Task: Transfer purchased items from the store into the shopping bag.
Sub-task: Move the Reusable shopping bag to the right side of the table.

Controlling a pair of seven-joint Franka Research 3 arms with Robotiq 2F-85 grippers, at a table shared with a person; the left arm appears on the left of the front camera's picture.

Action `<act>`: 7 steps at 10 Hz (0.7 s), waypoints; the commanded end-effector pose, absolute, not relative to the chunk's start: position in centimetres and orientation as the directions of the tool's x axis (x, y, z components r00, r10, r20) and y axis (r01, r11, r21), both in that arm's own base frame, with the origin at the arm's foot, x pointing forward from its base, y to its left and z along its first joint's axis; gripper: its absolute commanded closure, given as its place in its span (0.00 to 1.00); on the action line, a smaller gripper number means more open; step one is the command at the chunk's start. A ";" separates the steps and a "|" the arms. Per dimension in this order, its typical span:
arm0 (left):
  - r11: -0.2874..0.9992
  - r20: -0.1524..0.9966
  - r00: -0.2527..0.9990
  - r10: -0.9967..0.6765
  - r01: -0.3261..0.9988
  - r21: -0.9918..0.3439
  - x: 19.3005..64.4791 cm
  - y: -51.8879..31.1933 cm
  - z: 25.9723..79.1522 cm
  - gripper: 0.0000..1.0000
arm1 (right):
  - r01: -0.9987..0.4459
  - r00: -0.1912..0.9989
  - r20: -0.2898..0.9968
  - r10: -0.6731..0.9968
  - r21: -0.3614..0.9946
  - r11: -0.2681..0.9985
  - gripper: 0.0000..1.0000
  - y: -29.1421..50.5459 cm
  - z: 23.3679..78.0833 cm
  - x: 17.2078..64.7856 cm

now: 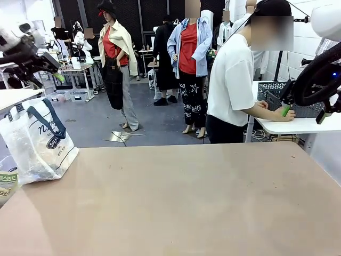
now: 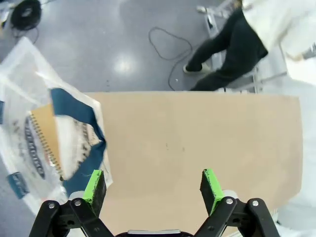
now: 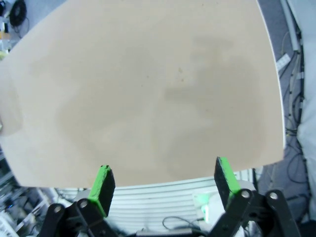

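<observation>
Bench (image 1: pixel 186 202) lying bare; we're seeing notebook (image 2: pixel 47 136) sitting in shopping bag (image 1: pixel 37 141). Left end effector (image 2: pixel 153 185), right end effector (image 3: pixel 165 182) both hanging open, gripping nothing. We're judging no more items pending.

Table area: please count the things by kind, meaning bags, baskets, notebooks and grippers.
Shopping bag: 1
Dark lattice basket: 1
Spiral notebook, inside the bag: 1
Grippers, both open: 2, left gripper and right gripper
Total: 5
</observation>
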State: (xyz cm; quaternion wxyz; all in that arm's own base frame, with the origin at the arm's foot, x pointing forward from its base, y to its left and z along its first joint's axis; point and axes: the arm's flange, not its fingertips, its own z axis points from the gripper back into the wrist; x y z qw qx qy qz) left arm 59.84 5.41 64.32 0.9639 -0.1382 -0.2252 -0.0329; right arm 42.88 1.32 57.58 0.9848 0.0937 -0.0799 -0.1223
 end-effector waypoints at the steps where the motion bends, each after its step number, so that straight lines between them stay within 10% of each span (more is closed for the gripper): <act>1: 0.957 0.457 0.887 -0.062 0.182 -0.225 58.5 2.2 60.7 0.00 | 0.229 0.959 0.128 -0.254 0.183 0.956 0.00 1.2 57.7 42.8; 7: 0.926 0.285 0.913 -0.292 0.344 -0.156 60.7 -5.3 52.6 0.00 | 0.229 0.959 0.128 -0.254 0.183 0.956 0.00 1.2 57.7 42.8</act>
